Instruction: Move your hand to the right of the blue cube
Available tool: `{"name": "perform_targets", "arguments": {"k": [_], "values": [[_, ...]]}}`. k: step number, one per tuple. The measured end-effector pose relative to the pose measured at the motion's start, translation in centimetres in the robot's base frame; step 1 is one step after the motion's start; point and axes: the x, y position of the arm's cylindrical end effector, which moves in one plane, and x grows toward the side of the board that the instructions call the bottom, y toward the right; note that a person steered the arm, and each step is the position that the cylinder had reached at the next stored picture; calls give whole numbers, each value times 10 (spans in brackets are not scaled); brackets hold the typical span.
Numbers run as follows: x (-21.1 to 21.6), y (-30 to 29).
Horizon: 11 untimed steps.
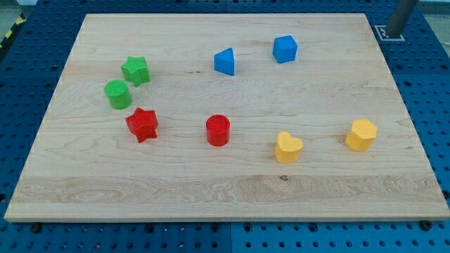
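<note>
Camera view looks down on a pale wooden surface [232, 190] resting on a blue pegboard [28, 63]. Eight small blocks are spread across it.

Near the view's top, right of centre, sits the blue cube [285, 49]. Left of it, apart from it, is a blue triangle [225, 62].

At the view's left, a green star [135, 70] and a green cylinder [118, 94] sit just beside each other, the cylinder lower and slightly left. Below them is a red star [142, 124]. A red cylinder [218, 130] stands near the middle, well right of the red star.

Toward the view's lower right are two yellow blocks: a yellow heart [288, 147] and, further right and slightly higher, a yellow block [361, 134] with flat sides, its exact shape unclear.

At the view's top right corner, off the surface, a grey rod [399, 17] enters from the top edge. Its lower end, my tip [392, 35], sits over a white marker on the pegboard, well to the right of the blue cube and slightly higher in the view. The arm has no hand, so there is no opening to report.
</note>
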Motion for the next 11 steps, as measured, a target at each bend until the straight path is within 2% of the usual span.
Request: {"name": "perform_targets", "arguments": {"k": [2,4,9,11], "values": [[8,-3],[56,-63],[62,-95],[62,-147]]}}
